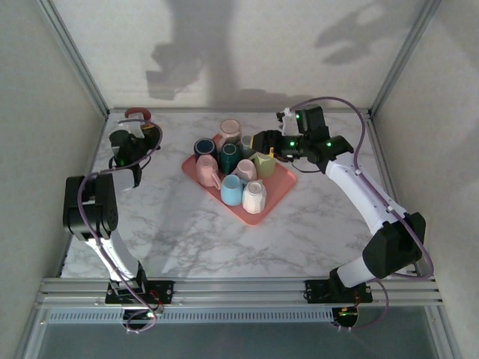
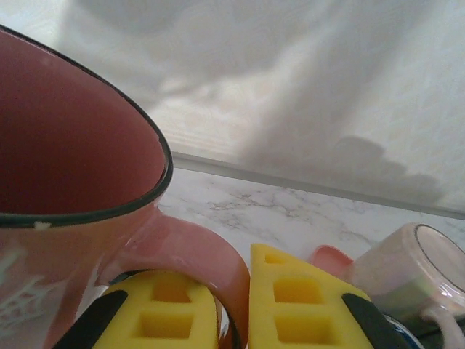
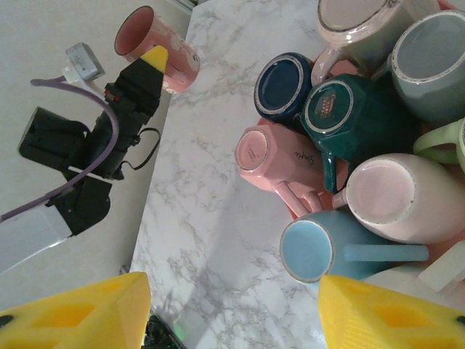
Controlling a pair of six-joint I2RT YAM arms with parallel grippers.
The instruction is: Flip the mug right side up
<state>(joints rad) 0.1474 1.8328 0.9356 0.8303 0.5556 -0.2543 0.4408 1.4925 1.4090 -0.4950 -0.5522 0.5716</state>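
Left claw [image 2: 231,294] on glossy pink mug [image 2: 80,153]

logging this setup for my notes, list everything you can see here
table: one, white marble, under everything
tray: one, salmon pink, middle of the table
tray mugs: nine, three pinkish, one each navy, teal, grey, light green, light blue, white, crowded on the tray, several showing their bases
held mug: one, dusty pink with a dark rim, far left of the table, handle in the left pincer
left pincer: one, yellow pads, shut on the held mug's handle
right pincer: one, yellow pads, open, holding nothing, above the tray's right side
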